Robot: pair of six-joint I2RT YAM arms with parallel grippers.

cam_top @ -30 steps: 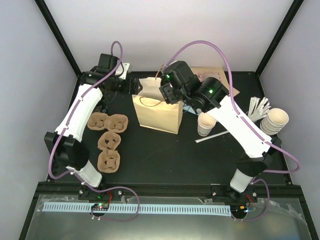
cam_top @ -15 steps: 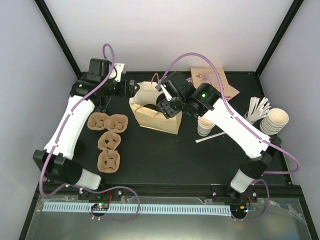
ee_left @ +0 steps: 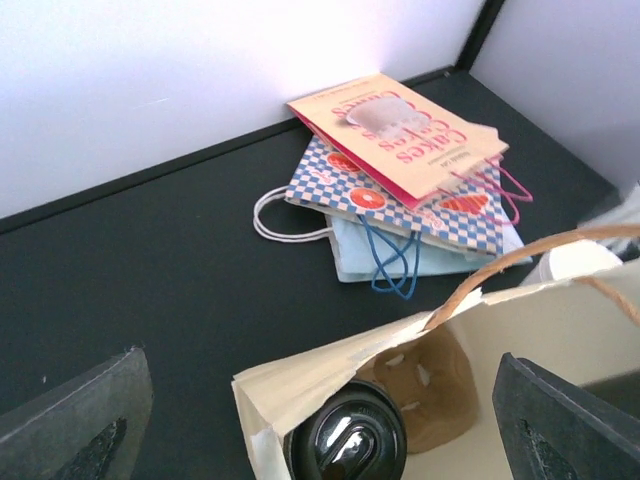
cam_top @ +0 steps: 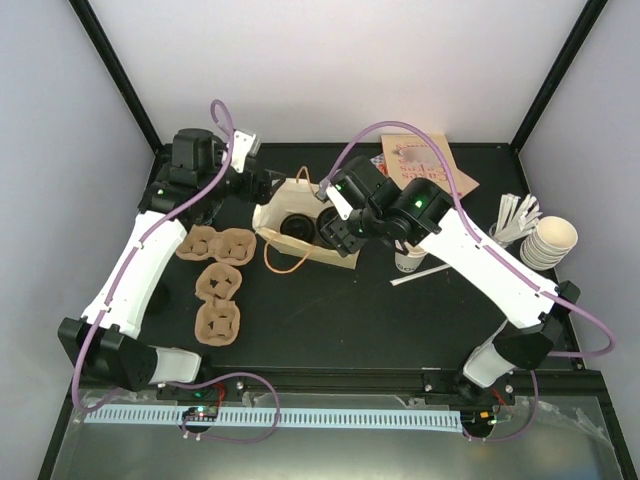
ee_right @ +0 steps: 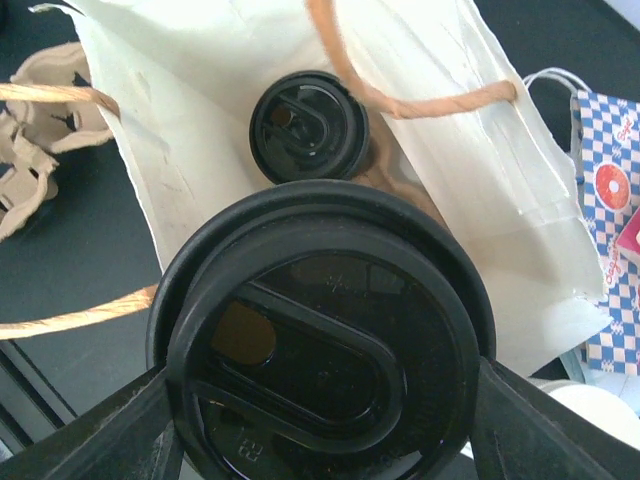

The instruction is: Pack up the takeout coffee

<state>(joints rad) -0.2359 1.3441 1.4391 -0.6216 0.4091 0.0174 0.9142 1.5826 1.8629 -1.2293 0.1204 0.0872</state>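
Takeout coffee [ee_right: 320,340] we find gripped by the right claw [ee_right: 325,432] over the open bag [ee_right: 190,150], for lowering beside another lidded cup [ee_right: 308,127]; left claw [ee_left: 320,420] wide, empty

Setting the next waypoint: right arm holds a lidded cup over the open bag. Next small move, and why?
Probably lower the right gripper straight down into the bag before releasing. Its held coffee hangs over the open mouth, offset from the cup already inside, so a straight descent looks clear.
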